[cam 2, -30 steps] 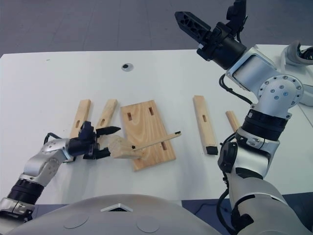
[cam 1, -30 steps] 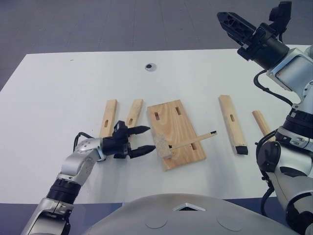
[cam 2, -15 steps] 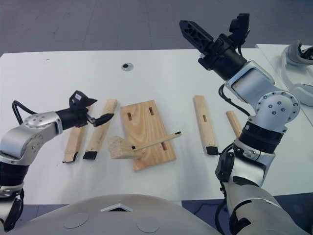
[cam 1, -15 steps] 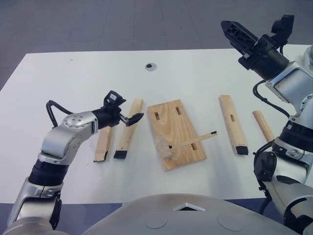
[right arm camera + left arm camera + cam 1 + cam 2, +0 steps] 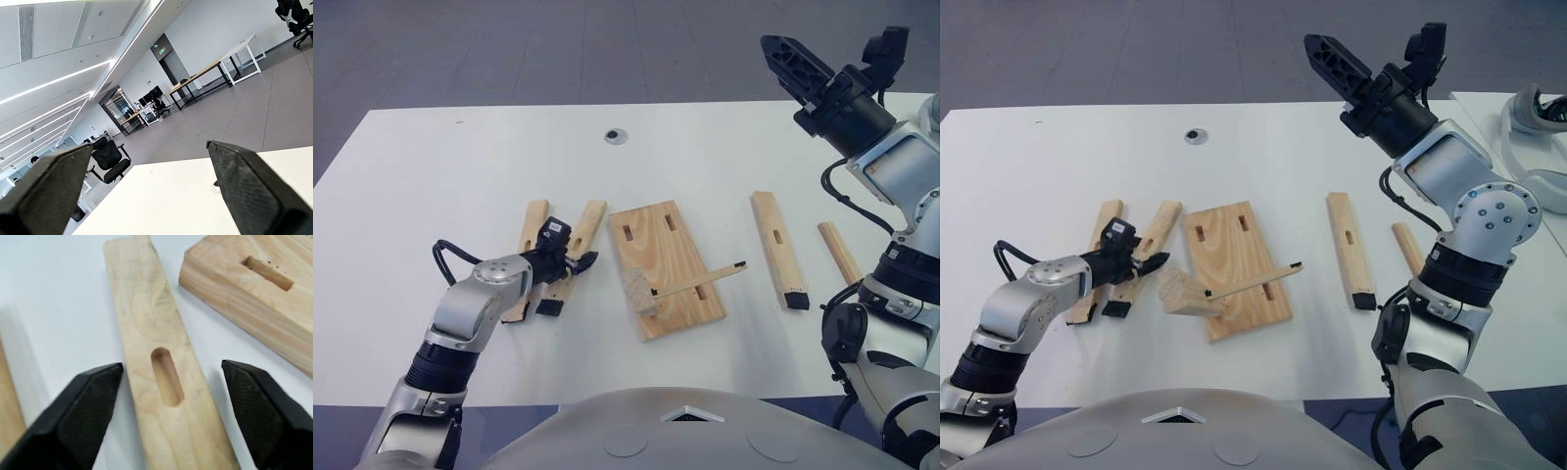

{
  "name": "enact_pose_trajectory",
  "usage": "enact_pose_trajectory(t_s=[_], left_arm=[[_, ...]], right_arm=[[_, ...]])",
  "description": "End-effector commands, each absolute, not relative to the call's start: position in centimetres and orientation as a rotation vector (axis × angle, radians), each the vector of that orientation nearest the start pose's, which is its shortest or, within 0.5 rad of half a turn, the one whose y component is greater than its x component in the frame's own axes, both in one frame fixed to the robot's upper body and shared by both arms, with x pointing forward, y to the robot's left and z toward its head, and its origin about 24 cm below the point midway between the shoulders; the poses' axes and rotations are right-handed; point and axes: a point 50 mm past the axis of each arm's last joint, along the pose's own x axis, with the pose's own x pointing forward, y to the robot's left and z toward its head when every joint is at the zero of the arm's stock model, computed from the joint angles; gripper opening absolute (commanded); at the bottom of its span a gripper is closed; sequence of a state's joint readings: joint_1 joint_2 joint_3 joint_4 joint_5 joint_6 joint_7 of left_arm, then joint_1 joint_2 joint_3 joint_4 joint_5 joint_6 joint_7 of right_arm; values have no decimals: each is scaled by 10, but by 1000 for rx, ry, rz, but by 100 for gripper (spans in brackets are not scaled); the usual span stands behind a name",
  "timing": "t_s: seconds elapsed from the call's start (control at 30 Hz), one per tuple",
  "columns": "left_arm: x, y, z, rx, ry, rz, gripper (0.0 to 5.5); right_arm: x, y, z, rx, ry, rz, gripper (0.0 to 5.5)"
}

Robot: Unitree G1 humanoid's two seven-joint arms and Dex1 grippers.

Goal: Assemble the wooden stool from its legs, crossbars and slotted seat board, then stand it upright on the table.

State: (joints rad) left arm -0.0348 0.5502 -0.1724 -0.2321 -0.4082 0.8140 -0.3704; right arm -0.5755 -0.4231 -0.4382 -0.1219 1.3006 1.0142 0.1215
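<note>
The slotted seat board (image 5: 671, 250) lies flat mid-table. A wooden block (image 5: 640, 293) with a thin crossbar (image 5: 701, 279) stuck in it rests on the board's near part. Two legs (image 5: 533, 223) (image 5: 585, 223) lie left of the board. My left gripper (image 5: 579, 262) hovers open low over the nearer one; in the left wrist view that slotted leg (image 5: 164, 382) lies between the spread fingers (image 5: 83, 416), untouched. Another leg (image 5: 776, 245) and a short crossbar (image 5: 839, 251) lie to the right. My right gripper (image 5: 791, 62) is raised high over the far right edge, open and empty.
A small round grommet (image 5: 615, 134) sits in the white table (image 5: 431, 196) near its far edge. A white object (image 5: 1540, 110) lies on a neighbouring surface at the right. Bare tabletop stretches left and far of the parts.
My left gripper left the block at the seat board's near corner, rose, then came down open over the leg beside the board. The right arm shifted only slightly.
</note>
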Motion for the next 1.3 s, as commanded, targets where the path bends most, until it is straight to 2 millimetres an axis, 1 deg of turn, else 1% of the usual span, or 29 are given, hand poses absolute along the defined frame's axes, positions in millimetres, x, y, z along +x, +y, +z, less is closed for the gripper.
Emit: enact_pose_trajectory(t_s=[0.03,0.07,0.13,0.17,0.2,0.23,0.3,0.33,0.4,0.43,0.47,0.5,0.57,0.6,0.63,0.67,0.73,0.8,0.87,0.9,0.97,1.03,1.13,1.23,1.3], left_arm=[[223,193,10,97,795,-489,310],[225,197,8,94,797,-471,291],[229,203,6,86,788,-438,274],[233,206,6,86,773,-421,249],[239,207,10,80,744,-406,235],[250,208,18,66,688,-396,213],[276,203,49,10,521,-421,207],[290,197,71,-39,412,-447,207],[310,189,108,-101,260,-495,207],[316,185,122,-128,207,-521,207],[320,182,135,-143,169,-549,207],[324,177,153,-192,116,-601,207],[324,159,189,-293,7,-802,207],[322,151,198,-327,-19,-904,207],[319,145,204,-342,-36,-1001,207],[318,139,207,-389,-49,-1080,207],[314,129,214,-489,-78,-1208,207],[311,122,218,-533,-89,-1273,207],[309,118,216,-563,-64,-1317,207],[308,117,215,-576,-51,-1332,207],[301,113,215,-621,-10,-1414,207],[293,111,213,-645,39,-1478,207],[282,107,207,-657,123,-1551,207],[281,106,204,-668,141,-1554,207],[282,107,204,-674,139,-1549,207]], right_arm=[[296,-196,219,696,37,702,436],[296,-196,218,695,38,703,436],[296,-196,218,692,39,703,436],[297,-196,218,691,40,703,436],[297,-196,218,690,39,702,436],[297,-196,217,689,39,700,436],[297,-195,217,685,38,700,436],[298,-195,218,684,36,701,436],[300,-193,219,682,30,705,436],[300,-192,220,681,28,710,436],[301,-191,220,680,27,713,436],[301,-191,221,685,24,719,436],[300,-185,229,718,6,778,436],[298,-178,235,736,-2,830,436],[296,-169,241,761,-6,905,436],[293,-159,246,771,-2,986,436],[291,-147,248,803,18,1071,436],[288,-143,250,825,23,1121,465],[281,-141,253,822,13,1183,511],[279,-141,253,823,13,1189,527],[286,-143,250,830,22,1139,540],[287,-145,248,835,25,1124,540],[286,-143,246,852,38,1148,540],[281,-142,246,874,37,1193,487],[280,-143,246,877,37,1203,464]])
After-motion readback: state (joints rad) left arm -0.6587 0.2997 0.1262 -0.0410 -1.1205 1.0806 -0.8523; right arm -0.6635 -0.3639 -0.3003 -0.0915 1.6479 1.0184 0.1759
